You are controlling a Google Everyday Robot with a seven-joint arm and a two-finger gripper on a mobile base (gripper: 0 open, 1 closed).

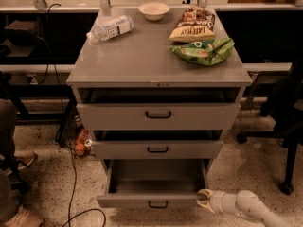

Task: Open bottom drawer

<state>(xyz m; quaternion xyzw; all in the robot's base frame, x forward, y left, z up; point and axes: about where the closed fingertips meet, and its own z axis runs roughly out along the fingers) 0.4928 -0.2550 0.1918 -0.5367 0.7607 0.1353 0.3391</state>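
On the grey cabinet's surface [142, 63], from left to right, lie a plastic water bottle [110, 27], a pale bowl [154, 10], a yellow chip bag [193, 25] and a green snack bag [204, 50]. Below them, the top drawer [158, 116] and the middle drawer [157, 150] each stand a little way out.

The bottom drawer [123, 201], lowest of the three, is pulled well out toward the camera, and its dark interior is in plain view. Its front panel runs left to right, with the small black loop handle [157, 204] at its centre.

The robot's single gripper [204, 198] hangs low, just beside the drawer's right front corner, on a pale arm [246, 206] reaching in from the lower right. The handle therefore lies to the gripper's left, along the panel's long axis.

The two fingertips are at the corner and point left. Whether they actually touch the panel edge cannot be made out. The opening appears largely done.
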